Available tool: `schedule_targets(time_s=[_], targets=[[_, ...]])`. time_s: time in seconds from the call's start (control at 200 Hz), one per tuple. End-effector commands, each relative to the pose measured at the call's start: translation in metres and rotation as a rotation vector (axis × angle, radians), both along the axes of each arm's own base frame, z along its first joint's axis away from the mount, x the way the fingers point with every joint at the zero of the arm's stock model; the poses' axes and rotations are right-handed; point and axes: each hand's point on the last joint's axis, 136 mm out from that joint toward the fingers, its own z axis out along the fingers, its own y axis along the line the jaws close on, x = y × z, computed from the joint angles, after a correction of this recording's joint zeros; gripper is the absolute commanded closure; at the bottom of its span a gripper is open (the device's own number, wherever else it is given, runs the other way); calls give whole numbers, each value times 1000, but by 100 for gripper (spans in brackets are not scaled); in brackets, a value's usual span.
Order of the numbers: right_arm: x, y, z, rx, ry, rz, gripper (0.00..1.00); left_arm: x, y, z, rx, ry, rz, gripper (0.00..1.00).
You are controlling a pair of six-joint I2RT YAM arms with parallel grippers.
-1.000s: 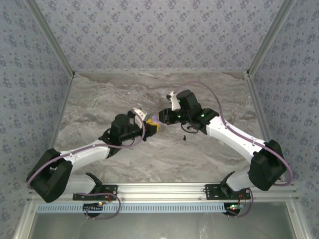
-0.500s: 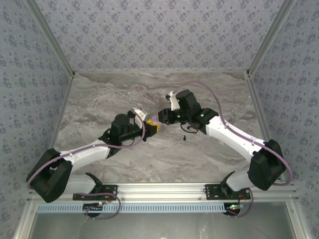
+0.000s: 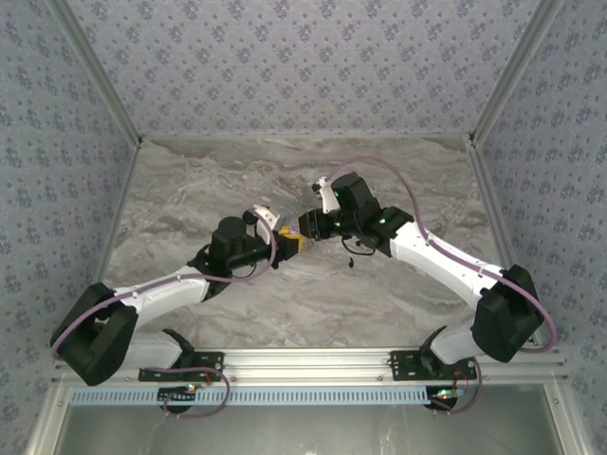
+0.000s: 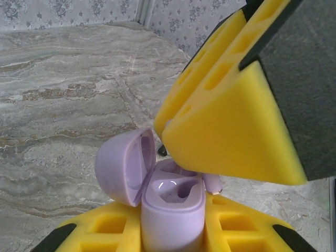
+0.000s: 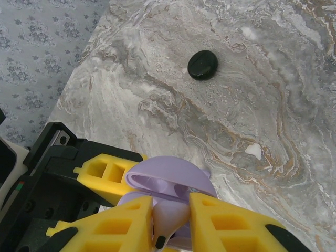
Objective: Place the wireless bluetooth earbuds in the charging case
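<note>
A lilac earbud (image 5: 166,214) with a black tip sits between the two yellow fingers of the right claw (image 5: 170,210), which pinches it tight. The earbud is right at the open top of the lilac case (image 4: 173,210). I cannot tell if it touches. The lid (image 4: 123,165) of the case is flipped back and stands up. The left claw (image 4: 170,233) squeezes the case from both sides and holds it upright. Seen from the top, both claws meet near the middle of the table (image 5: 273,94). A round black puck (image 5: 202,65) lies flat on the table, well apart from the case. A wall (image 3: 285,66) with small flowers stands behind
</note>
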Motion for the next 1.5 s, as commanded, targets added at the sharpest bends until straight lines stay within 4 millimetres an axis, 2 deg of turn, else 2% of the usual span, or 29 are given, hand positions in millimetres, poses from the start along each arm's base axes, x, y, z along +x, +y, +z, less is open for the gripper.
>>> schedule_targets(time_s=[0.0, 0.485, 1.069, 1.209, 1.494], targets=[[6, 1, 9, -4, -25, -21, 74, 2, -8, 28, -45, -58, -27, 75], [16, -9, 32, 29, -117, -106, 75, 1, -10, 20, -38, -27, -36, 75], [18, -19, 49, 80, -221, -175, 76, 8, -15, 38, -150, 60, -5, 74], [18, -18, 48, 80, -224, -180, 76, 5, -18, 47, -178, 56, -24, 74], [19, -18, 49, 82, -231, -186, 76, 1, -23, 48, -170, 53, -50, 74]])
